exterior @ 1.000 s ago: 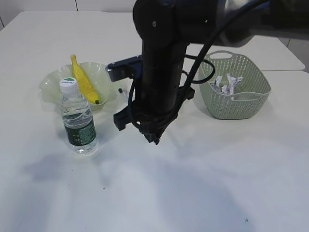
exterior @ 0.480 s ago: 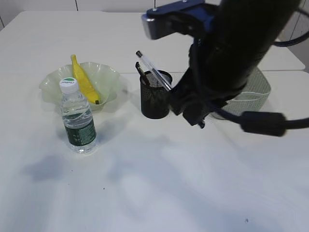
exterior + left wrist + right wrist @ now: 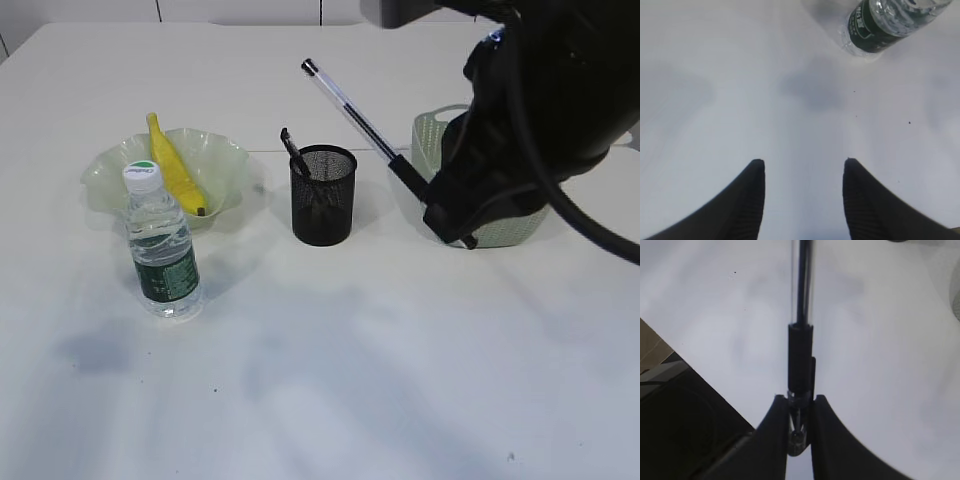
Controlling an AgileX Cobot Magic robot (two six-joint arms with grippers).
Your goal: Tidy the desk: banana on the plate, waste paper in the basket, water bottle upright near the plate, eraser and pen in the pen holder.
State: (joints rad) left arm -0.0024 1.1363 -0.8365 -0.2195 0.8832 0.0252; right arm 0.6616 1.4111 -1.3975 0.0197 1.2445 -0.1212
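A white desk [image 3: 330, 380] seen from a slant, mostly tidied. At the left a pale green plate [image 3: 225, 160] holds the banana [image 3: 175, 170], which lies across it with its stem toward the far rim, so that part of the job looks done. Just in front of the plate the bottle [image 3: 160, 250] stands upright with its cap on, close enough to count as near it. In the middle stands the black mesh holder [image 3: 322, 195]; a dark slim object leans out of its left side, possibly the eraser or another tool, though the view is too small to say. To the right, the green basket [image 3: 430, 135] is largely hidden behind the robot's right arm, so its contents cannot be seen here. The right gripper [image 3: 800, 412] is clamped on the cap end of the pen [image 3: 350, 105], with its jaws pressed against the barrel on both sides. The pen juts up and to the left, its clear barrel slanting above and beyond the holder and not inside it. Held by one end like this, the free end can probably be steered down into the holder's mouth. The left gripper [image 3: 802, 172] hangs partly open over bare desk, holding nothing, with the bottle's base at the top edge of its view; it appears to be parked clear of the work
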